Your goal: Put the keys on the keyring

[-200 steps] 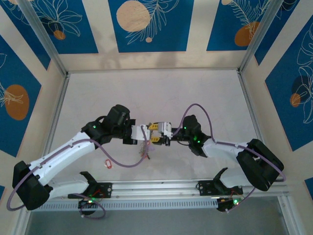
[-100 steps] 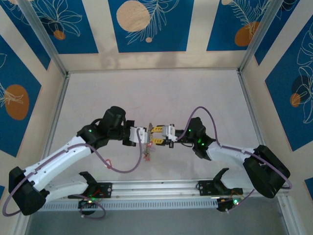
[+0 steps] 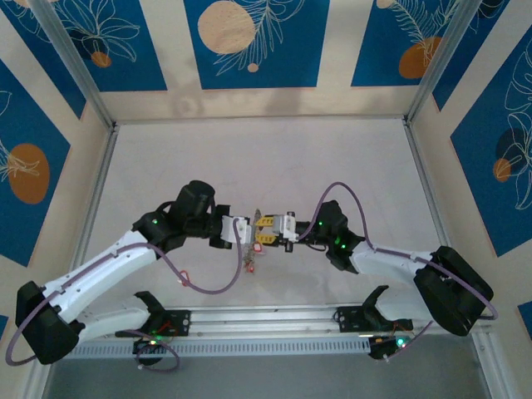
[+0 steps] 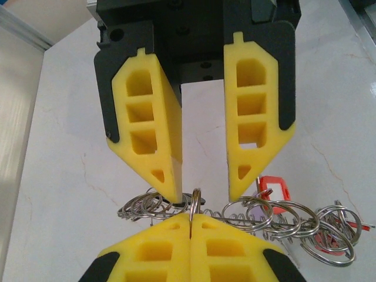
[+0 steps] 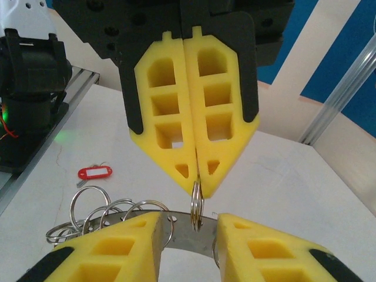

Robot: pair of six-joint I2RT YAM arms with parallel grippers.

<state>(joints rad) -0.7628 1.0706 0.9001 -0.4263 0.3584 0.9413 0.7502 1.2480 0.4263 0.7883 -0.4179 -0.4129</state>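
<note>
My left gripper (image 4: 192, 220) is shut on a small split ring (image 4: 195, 202) that stands upright between its yellow pads. That split ring (image 5: 197, 207) passes through a hole in the flat grey keyring (image 5: 183, 235), which hangs under the left gripper (image 5: 197, 176). My right gripper (image 5: 188, 219) faces it tip to tip, jaws apart on either side of the small split ring. Keys on wire rings with a red tag (image 4: 274, 191) dangle from the keyring. From above, both grippers, left (image 3: 248, 231) and right (image 3: 268, 230), meet over the table's middle.
One loose key with a red tag (image 3: 184, 280) lies on the white table (image 3: 357, 166) under the left arm's cable, also seen as the red tag (image 5: 95, 173) beyond the keyring. Aluminium rails (image 3: 274, 316) border the near edge.
The left arm has swung a little to the left and the right arm slightly to the right, while the grippers stay tip to tip. The right jaws have narrowed.
</note>
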